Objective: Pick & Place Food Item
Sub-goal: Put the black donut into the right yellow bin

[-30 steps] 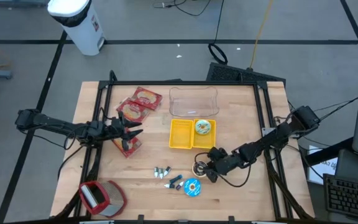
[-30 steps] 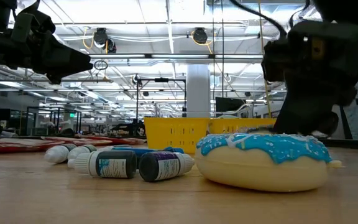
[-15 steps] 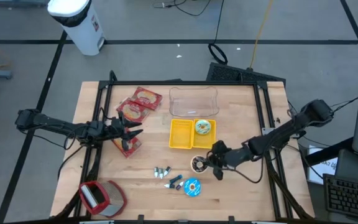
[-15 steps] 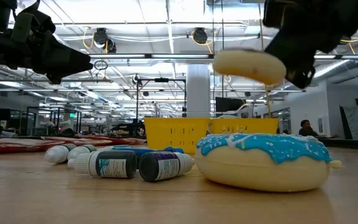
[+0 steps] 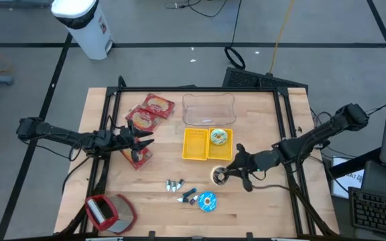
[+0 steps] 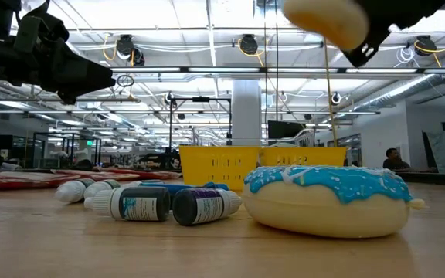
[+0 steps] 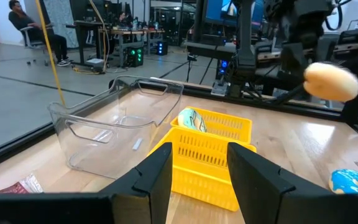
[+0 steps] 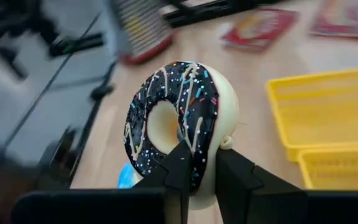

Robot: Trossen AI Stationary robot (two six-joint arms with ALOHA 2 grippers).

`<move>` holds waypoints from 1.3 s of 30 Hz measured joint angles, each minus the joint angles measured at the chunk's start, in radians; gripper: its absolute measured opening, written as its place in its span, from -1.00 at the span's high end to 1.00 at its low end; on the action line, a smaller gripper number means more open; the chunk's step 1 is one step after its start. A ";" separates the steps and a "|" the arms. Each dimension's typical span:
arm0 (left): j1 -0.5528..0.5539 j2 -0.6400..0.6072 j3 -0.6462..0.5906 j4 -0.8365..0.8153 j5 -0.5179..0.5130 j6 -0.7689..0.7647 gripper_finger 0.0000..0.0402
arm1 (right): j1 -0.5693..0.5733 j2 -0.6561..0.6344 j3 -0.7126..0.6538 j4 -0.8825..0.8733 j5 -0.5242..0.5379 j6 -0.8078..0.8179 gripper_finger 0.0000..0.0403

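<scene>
Red snack packets [image 5: 149, 112], small bottles [image 5: 181, 189]

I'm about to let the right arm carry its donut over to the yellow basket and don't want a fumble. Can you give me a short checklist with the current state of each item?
1. Right hand shut on the chocolate donut: ok, fingers pinch its edge.
2. Donut lifted clear of the table: ok, it hangs high in the low view.
3. Free compartment in the yellow basket: ok, its left half is bare; the right half holds a green-iced donut.
4. Blue-iced donut out of the path: ok, it lies on the near side, away from the basket.
5. Left hand out of the way: ok, it hovers over the snack packets.
6. Grip firmness: cannot tell.
</scene>
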 joint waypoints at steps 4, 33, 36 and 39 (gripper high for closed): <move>0.000 0.000 0.000 0.000 0.000 0.000 0.24 | 0.000 -0.041 0.000 -0.002 -0.121 -0.116 0.78; 0.000 0.000 0.000 0.000 0.000 0.000 0.24 | -0.306 -0.069 -0.220 0.306 -0.105 -0.311 0.78; 0.000 0.000 0.000 0.000 0.000 0.000 0.24 | -0.347 -0.050 -0.240 0.285 0.071 -0.337 0.78; 0.000 0.000 0.000 0.000 0.000 0.000 0.24 | -0.362 -0.014 -0.241 0.261 0.125 -0.377 0.78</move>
